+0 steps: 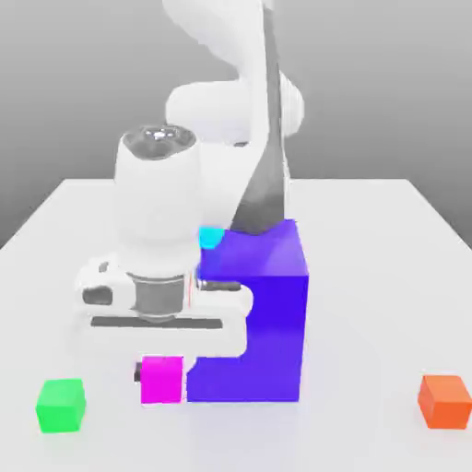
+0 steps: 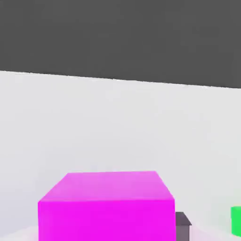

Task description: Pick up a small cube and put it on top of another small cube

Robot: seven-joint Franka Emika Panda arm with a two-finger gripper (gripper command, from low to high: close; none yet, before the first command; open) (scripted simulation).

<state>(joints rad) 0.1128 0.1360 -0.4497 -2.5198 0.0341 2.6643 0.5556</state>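
Magenta caught the eye straight away in the exterior view: the small cube [image 1: 161, 380] sat pinched in the gripper [image 1: 161, 373], jaws drawn in narrow against its sides, a dark fingertip [image 1: 137, 373] peeking out on the exterior view's left of it. And it hung low, right down near the white table [image 1: 369, 277], though whether it touched the surface I could not tell. Just beside it, on the exterior view's right, stood the big blue-violet block [image 1: 253, 313], the two looking as good as touching. The white arm [image 1: 157, 212] came down in front of that block and hid part of it. A cyan cube [image 1: 211, 238] peeked out behind the arm, on top of the block. Off on the exterior view's left sat a green cube [image 1: 61, 405], near the magenta one but apart from it; well away on the right, an orange cube [image 1: 444, 400].

Over to the hand view: the small cube [image 2: 106, 207] loomed close to the lens, a dark fingertip [image 2: 182, 225] tight against its side, a sliver of the green cube [image 2: 236, 220] beyond, and pale table [image 2: 117, 122] stretching away.
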